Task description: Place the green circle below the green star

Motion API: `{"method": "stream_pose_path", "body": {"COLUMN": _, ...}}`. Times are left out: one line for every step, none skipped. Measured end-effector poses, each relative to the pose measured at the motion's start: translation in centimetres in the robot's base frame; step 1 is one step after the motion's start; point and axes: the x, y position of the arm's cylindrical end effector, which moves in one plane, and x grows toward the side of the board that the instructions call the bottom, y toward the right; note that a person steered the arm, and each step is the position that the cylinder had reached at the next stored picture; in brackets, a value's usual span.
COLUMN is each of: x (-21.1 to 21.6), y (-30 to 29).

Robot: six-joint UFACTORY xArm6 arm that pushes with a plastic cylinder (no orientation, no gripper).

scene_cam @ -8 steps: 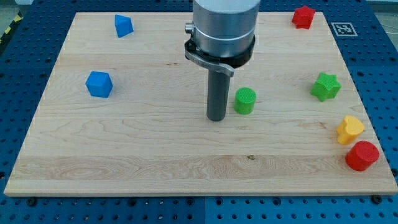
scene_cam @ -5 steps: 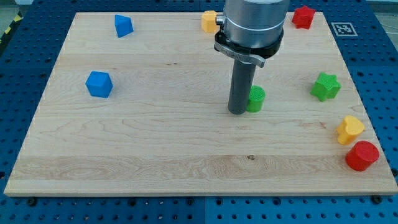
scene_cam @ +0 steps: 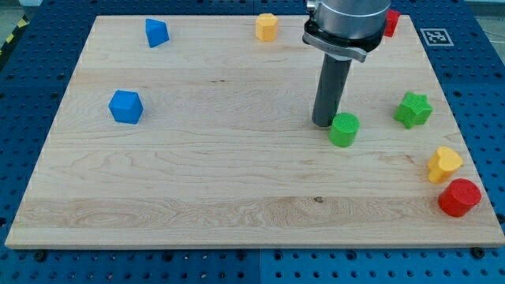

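The green circle (scene_cam: 343, 129) sits on the wooden board (scene_cam: 197, 181), right of the middle. The green star (scene_cam: 413, 110) lies further to the view's right and slightly higher. My tip (scene_cam: 324, 122) is touching the green circle's upper-left side. The rod rises from there up to the arm's grey body at the view's top.
A yellow heart (scene_cam: 444, 164) and a red circle (scene_cam: 459, 197) lie below the green star near the right edge. A red block (scene_cam: 390, 22) is partly hidden behind the arm. A yellow block (scene_cam: 267, 26) is at the top. Two blue blocks (scene_cam: 125, 106) (scene_cam: 156, 32) lie at the left.
My tip has moved to the view's right and pushed the green circle right and slightly down, towards the green star. The yellow block at the top has come into view.
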Motion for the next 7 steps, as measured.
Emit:
{"method": "stream_pose_path", "body": {"x": 0.0, "y": 0.1}}
{"method": "stream_pose_path", "body": {"x": 0.0, "y": 0.2}}
{"method": "stream_pose_path", "body": {"x": 1.5, "y": -0.4}}
{"method": "stream_pose_path", "body": {"x": 2.7, "y": -0.3}}
{"method": "stream_pose_path", "body": {"x": 3.7, "y": -0.2}}
{"method": "stream_pose_path", "body": {"x": 5.7, "y": -0.3}}
{"method": "stream_pose_path", "body": {"x": 5.8, "y": 0.0}}
